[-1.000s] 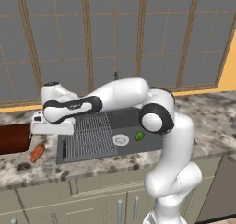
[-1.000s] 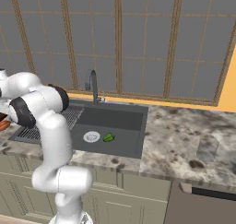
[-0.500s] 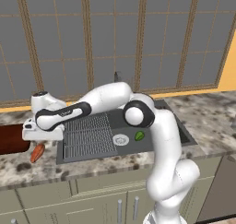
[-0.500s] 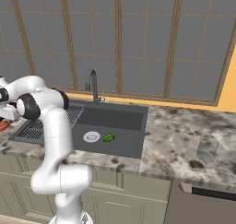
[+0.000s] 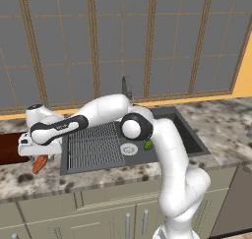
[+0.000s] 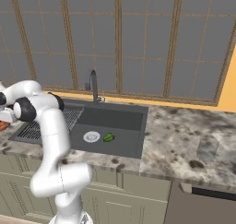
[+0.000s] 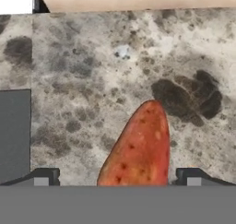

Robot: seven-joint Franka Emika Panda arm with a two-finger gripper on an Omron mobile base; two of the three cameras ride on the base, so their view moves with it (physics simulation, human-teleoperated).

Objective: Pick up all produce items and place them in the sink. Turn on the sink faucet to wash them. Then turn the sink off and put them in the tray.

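Small rounded green produce piece [image 5: 148,145] already lies in the dark grey rectangular sink [image 5: 189,134]. The elongated orange-red carrot-like piece [image 7: 138,150] rests on the speckled stone counter [image 7: 115,71], between the wide-open two-finger gripper [image 7: 116,177], ungrasped. Washing and traying remain. The carrot's near end is cut off.

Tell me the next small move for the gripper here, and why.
Probably lower and close on the carrot. The gripper is open with a fingertip on each side of it on the counter, while the green piece already lies in the sink.
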